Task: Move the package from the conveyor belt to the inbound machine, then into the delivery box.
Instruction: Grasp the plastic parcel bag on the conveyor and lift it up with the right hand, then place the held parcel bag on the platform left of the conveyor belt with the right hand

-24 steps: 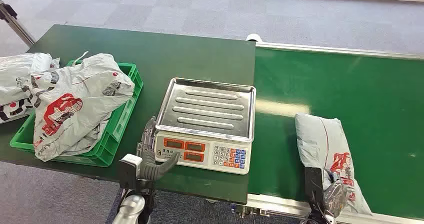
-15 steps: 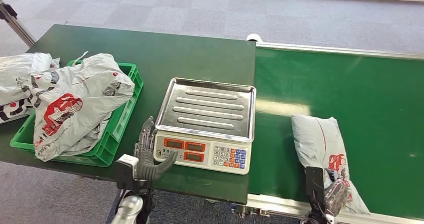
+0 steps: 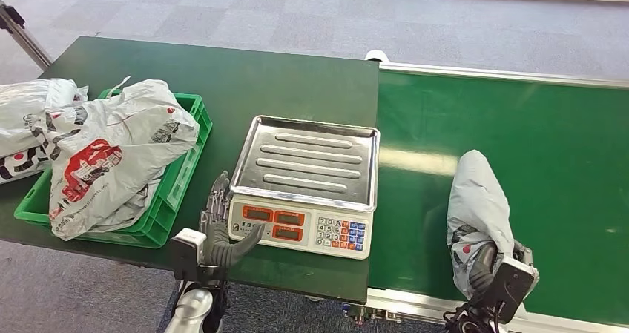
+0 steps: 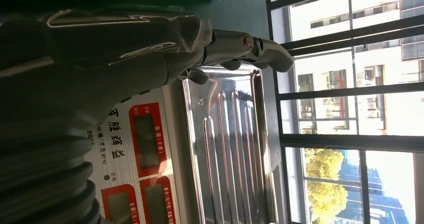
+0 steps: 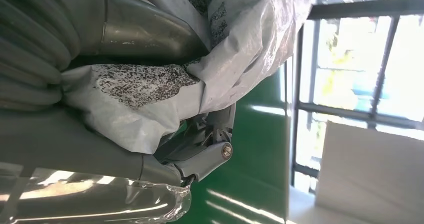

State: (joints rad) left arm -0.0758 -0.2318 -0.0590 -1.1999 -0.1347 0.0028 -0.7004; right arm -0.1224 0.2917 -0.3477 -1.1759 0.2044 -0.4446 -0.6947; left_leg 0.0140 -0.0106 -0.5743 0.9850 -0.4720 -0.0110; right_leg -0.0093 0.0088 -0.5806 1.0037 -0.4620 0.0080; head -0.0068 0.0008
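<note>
Down at the belt's near edge, the right hand (image 3: 495, 274) grips the grey package (image 3: 477, 214) on the green conveyor belt (image 3: 549, 140). Beside the scale (image 3: 304, 185), the left hand (image 3: 219, 233) holds nothing, fingers apart. Farther left, a green crate (image 3: 182, 170) holds bags (image 3: 104, 155).

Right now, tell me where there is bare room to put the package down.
The scale's steel tray is bare, bordered by the keypad in front and the conveyor belt to its right. The dark table behind the scale is free too. The green crate is crowded with bags. The right hand grips the package; the left hand rests beside the scale.
</note>
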